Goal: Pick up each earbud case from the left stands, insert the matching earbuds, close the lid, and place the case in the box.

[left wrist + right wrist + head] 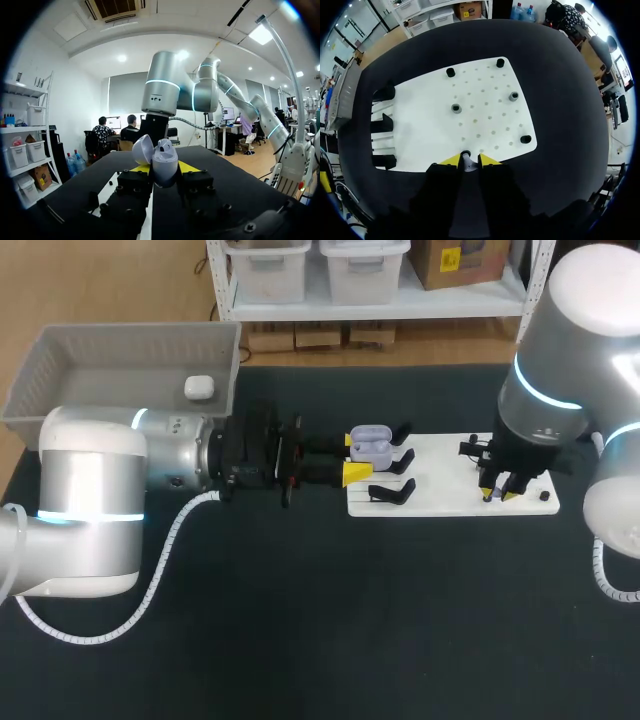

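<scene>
From above, the left tool (356, 457) reaches in level over the tabletop (300, 630) and pinches the case (370, 443) at the board's (450, 465) left edge, among the black stands (392, 492). The lid is open. At the board's right end the right tool (499, 495) points straight down onto the board. The box (60, 360) sits well away from the board, off past its left end, with one white case (198, 387) already in it.

Looking along the left tool (164, 169), its two yellow tips press the case (164, 159) from both sides low on the body. The lid is tipped back and the sockets face up. The right arm (160, 95) stands beyond the case, over the board's far end. This grip looks sound, so my advice is to hold the case steady and level here, so the sockets keep their aim.

Looking along the right tool (470, 160), its tips are drawn in close on a small grey earbud (466, 156) at the board's (485, 115) near edge, touching it from both sides as far as I can tell. Two more grey pieces (456, 107) stand further in on the board. I would lift the earbud straight up off its seat before moving sideways, or it may snag. It should then be carried along the board to the case, turned to suit its socket, and lowered slowly. A tilted earbud could jam or push the case out of the left tool's hold.
</scene>
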Tool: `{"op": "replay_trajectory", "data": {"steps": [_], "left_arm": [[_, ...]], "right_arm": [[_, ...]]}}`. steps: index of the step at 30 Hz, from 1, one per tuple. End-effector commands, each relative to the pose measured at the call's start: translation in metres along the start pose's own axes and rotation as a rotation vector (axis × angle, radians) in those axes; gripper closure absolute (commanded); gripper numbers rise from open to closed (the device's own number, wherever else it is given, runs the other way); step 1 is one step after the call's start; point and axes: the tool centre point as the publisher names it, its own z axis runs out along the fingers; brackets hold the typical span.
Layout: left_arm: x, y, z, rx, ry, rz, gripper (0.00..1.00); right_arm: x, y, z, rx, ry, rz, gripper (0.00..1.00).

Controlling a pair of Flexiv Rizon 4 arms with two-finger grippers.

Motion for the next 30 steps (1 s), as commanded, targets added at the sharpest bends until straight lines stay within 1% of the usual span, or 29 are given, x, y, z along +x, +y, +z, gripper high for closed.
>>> {"op": "replay_trajectory", "data": {"steps": [1, 7, 11, 14, 23, 26, 30], "left_arm": [[0.0, -0.002, 0.0, -0.005, 0.0, 0.002, 1.0], [0.0, -0.002, 0.0, -0.005, 0.0, 0.002, 1.0], [0.0, -0.002, 0.0, -0.005, 0.0, 0.002, 1.0], [0.0, -0.002, 0.0, -0.005, 0.0, 0.002, 1.0], [0.0, -0.002, 0.0, -0.005, 0.0, 0.002, 1.0], [0.0, -0.002, 0.0, -0.005, 0.0, 0.002, 1.0], [0.0, -0.002, 0.0, -0.005, 0.0, 0.002, 1.0]], "right_arm": [[0.0, -0.001, -0.006, 0.01, -0.005, 0.0, 1.0], [0.003, -0.001, -0.02, 0.05, -0.023, -0.011, 1.0], [0.005, 0.0, -0.036, 0.073, -0.049, -0.027, 1.0], [0.005, 0.002, -0.057, 0.091, -0.085, -0.054, 1.0], [0.008, 0.016, -0.141, 0.14, -0.203, -0.208, 1.0], [0.01, 0.026, -0.164, 0.153, -0.223, -0.281, 1.0], [0.015, 0.046, -0.186, 0.166, -0.231, -0.391, 1.0]]}}
